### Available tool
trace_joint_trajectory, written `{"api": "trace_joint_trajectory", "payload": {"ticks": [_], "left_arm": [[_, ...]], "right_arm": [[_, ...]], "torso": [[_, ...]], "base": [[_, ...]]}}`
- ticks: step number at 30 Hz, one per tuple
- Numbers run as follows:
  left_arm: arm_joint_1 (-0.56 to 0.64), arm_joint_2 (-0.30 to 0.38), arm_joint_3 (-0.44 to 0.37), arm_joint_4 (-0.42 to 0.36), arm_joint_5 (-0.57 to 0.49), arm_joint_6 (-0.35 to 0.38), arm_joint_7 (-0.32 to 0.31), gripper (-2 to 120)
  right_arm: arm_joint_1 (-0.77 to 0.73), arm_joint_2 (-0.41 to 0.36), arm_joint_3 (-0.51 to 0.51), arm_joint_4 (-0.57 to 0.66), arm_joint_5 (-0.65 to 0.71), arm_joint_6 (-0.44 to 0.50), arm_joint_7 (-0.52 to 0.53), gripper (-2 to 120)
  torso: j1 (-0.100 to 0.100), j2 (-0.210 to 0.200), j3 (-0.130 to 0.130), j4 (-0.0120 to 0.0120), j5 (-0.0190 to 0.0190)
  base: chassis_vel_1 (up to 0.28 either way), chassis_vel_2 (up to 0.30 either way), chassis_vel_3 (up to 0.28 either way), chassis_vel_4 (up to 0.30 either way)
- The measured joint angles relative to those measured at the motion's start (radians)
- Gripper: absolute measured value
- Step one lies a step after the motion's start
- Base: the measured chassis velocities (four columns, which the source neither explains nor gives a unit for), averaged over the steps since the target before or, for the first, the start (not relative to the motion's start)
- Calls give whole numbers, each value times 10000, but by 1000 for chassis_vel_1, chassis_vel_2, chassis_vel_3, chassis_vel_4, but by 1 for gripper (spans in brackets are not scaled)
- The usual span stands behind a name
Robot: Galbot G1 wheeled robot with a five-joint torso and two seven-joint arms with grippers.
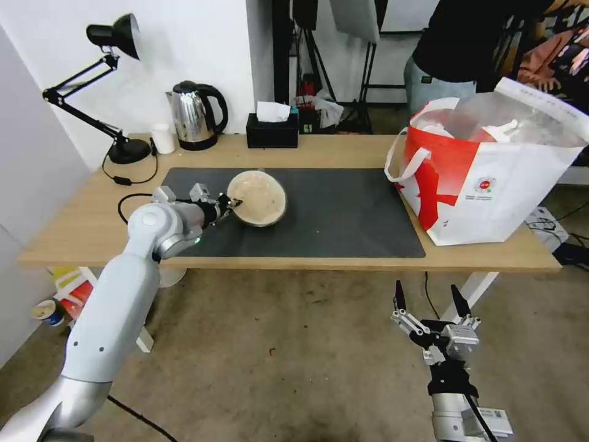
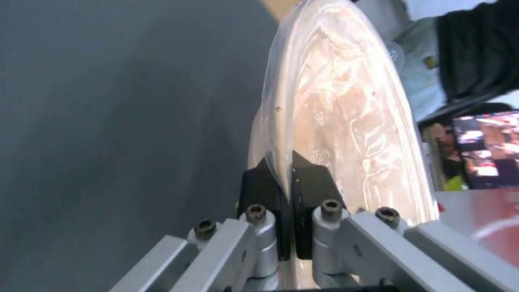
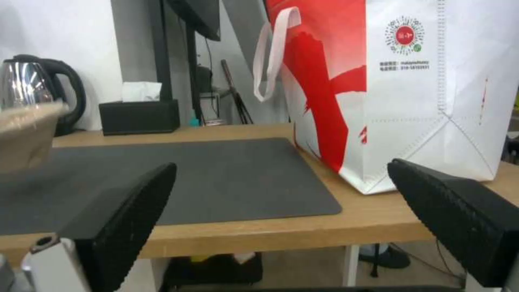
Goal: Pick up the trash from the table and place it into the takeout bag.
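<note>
your left gripper point(image 1: 232, 202) pinches the rim of the beige paper bowl point(image 1: 257, 197), tilted over the dark mat point(image 1: 343, 215) toward the table's point(image 1: 73, 227) left end.

from the left along the far edge you have the black desk lamp point(image 1: 119, 92), a small white cup point(image 1: 163, 138), the steel kettle point(image 1: 195, 115) and a black tissue box point(image 1: 272, 129). in the left wrist view both black pads point(image 2: 316, 186) are nearly together on the plastic-lined rim. at the right end the white and red takeout bag point(image 1: 491, 178) stands upright on the wood, beside the mat's right edge. your right gripper point(image 1: 428, 304) hangs below the front edge, jaws spread wide, holding nothing.
</note>
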Motion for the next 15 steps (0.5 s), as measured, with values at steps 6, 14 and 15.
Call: {"api": "trace_joint_trajectory", "payload": {"ticks": [6, 14, 15], "left_arm": [[-6, 148, -62, -759, -307, -182, 48, 0], [-108, 214, 95, -1240, -363, -351, 360, 0], [-159, 234, 195, -1296, -319, -446, 610, 0]], "right_arm": [[0, 0, 0, 0, 0, 0, 0, 100], [0, 0, 0, 0, 0, 0, 0, 100], [0, 0, 0, 0, 0, 0, 0, 100]], "torso": [[0, 0, 0, 0, 1], [0, 0, 0, 0, 1], [0, 0, 0, 1, 1]], "base": [[0, 0, 0, 0], [0, 0, 0, 0], [0, 0, 0, 0]]}}
